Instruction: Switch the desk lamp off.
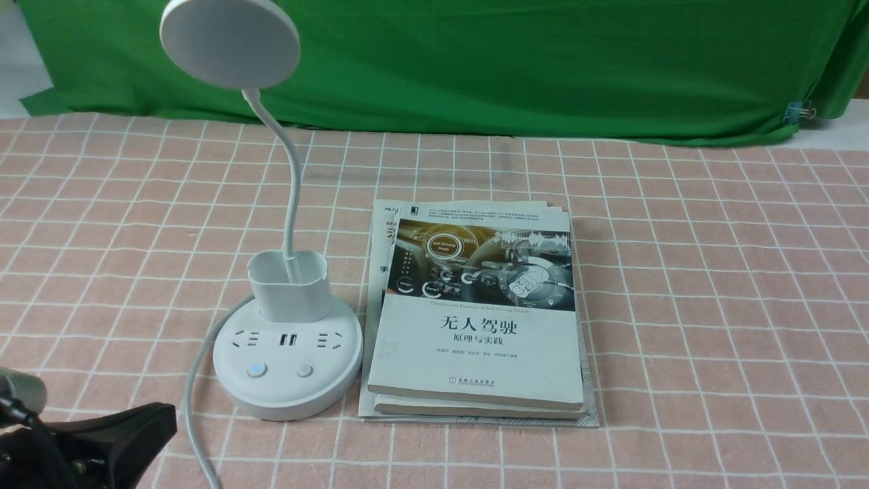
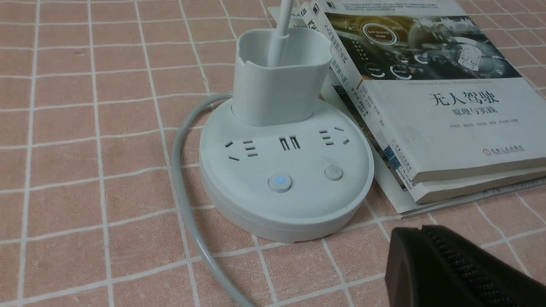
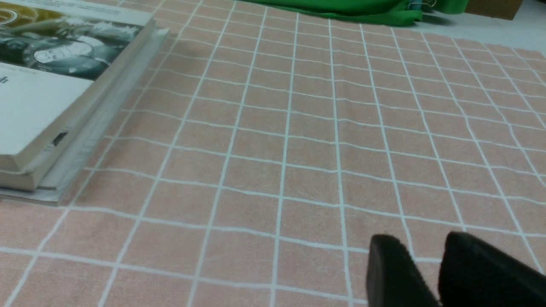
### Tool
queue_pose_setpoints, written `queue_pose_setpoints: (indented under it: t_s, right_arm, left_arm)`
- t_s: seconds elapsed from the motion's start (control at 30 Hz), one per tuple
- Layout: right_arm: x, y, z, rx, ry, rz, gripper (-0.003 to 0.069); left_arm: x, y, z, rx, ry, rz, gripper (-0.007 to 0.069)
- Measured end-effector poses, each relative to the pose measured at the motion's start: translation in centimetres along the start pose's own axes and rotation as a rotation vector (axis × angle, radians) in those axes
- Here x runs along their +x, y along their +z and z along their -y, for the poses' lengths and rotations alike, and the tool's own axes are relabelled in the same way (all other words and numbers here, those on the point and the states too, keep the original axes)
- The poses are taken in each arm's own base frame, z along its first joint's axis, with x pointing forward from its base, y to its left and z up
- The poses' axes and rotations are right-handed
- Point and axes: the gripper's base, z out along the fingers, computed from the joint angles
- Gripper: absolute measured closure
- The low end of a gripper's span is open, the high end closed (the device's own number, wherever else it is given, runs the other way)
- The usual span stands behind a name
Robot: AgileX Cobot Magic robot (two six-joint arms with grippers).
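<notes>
Pink checked cloth [image 1: 713, 272] holds one desk lamp [image 1: 288, 367], three stacked books [image 1: 475, 353]; right gripper [image 3: 424, 251] slightly parted, left gripper [image 2: 431, 260] unclear.

stacked books [image 1: 475, 326], checked tablecloth [image 1: 713, 305] — green backdrop [image 1: 543, 61]

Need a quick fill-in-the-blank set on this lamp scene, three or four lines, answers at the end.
1. The left button on the desk lamp base glows ___.
2. The stack of books lies to the robot's ___ of the lamp.
3. The lamp's gooseneck rises out of the ___ on the base.
4. The tablecloth has a ___ grid on pink.

Missing words: blue; right; cup holder; white.
</notes>
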Motion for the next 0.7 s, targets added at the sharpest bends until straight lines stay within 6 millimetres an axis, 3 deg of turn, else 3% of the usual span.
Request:
queue_pose_setpoints:
  t_s: [0.2, 0.43, 0.7]
  right_arm:
    - [0.0, 0.0, 0.0, 0.0, 0.0, 0.0, 0.0419]
    - [0.0, 0.0, 0.0, 0.0, 0.0, 0.0, 0.0419]
    - [0.0, 0.0, 0.0, 0.0, 0.0, 0.0, 0.0419]
  left_arm:
    - [-0.1, -0.3, -0.1, -0.009, 0.04, 0.024, 0.0628]
    - [0.3, -2.6, -1.4, -0.15, 0.019, 0.199, 0.0628]
    - [4.5, -3.7, -2.5, -0.373, -0.029, 0.303, 0.0628]
